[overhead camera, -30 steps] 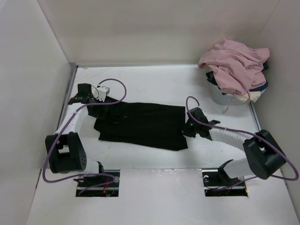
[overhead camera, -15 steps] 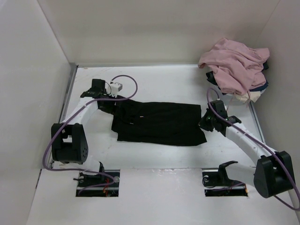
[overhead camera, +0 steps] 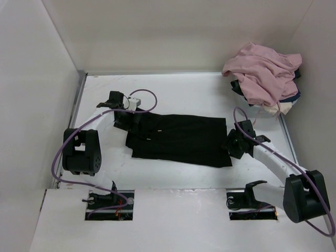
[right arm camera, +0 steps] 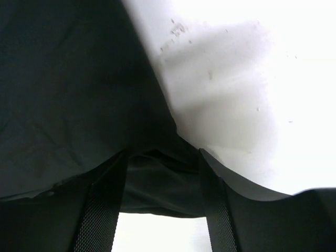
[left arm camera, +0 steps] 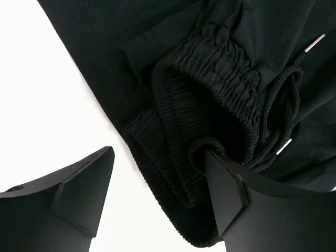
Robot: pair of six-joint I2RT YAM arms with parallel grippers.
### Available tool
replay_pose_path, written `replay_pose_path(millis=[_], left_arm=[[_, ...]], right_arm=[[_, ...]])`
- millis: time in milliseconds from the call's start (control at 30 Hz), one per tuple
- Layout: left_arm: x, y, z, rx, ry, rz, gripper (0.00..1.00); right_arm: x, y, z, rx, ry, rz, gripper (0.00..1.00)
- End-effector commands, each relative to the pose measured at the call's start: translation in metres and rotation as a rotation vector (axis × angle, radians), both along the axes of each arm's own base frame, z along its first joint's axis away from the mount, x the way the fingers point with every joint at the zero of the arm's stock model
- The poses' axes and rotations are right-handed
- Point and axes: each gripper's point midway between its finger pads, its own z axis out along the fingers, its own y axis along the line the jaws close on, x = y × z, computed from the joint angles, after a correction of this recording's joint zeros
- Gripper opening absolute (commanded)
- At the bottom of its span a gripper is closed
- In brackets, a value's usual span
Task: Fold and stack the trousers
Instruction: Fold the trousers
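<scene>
Left arm: your left arm bends out to the left and reaches in, with the left hand [overhead camera: 127, 119] low over the waistband end of the trousers [overhead camera: 178, 139].
Left hand state: released; the jaws stand wide, one finger against the gathered waistband [left arm camera: 210, 79], the other on bare counter [overhead camera: 184, 94].
Right arm: stretched forward, with the right hand [overhead camera: 231, 145] at the trousers' right edge.
Right hand state: cloth lies between the fingers [right arm camera: 102, 207]; you cannot tell from these views whether it is clamped.
Trousers location: flat across the middle of the counter, lengthwise left to right.
Count: one pair of trousers, two metal-tipped ends on the drawstring [left arm camera: 278, 100], and one pink garment [overhead camera: 262, 73] heaped at the far right.
</scene>
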Motion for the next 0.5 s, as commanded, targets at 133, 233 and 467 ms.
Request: replay_pose_path(millis=[133, 233, 467], left_arm=[[-0.010, -0.005, -0.003, -0.014, 0.021, -0.009, 0.63], [-0.014, -0.004, -0.008, -0.010, 0.048, -0.010, 0.59], [-0.015, -0.016, -0.015, -0.054, 0.086, -0.035, 0.36]], right_arm=[[-0.002, 0.019, -0.013, 0.063, 0.024, -0.036, 0.49], [0.004, 0.023, -0.014, 0.056, 0.042, -0.001, 0.25], [0.031, 0.002, 0.020, 0.018, -0.065, -0.039, 0.00]])
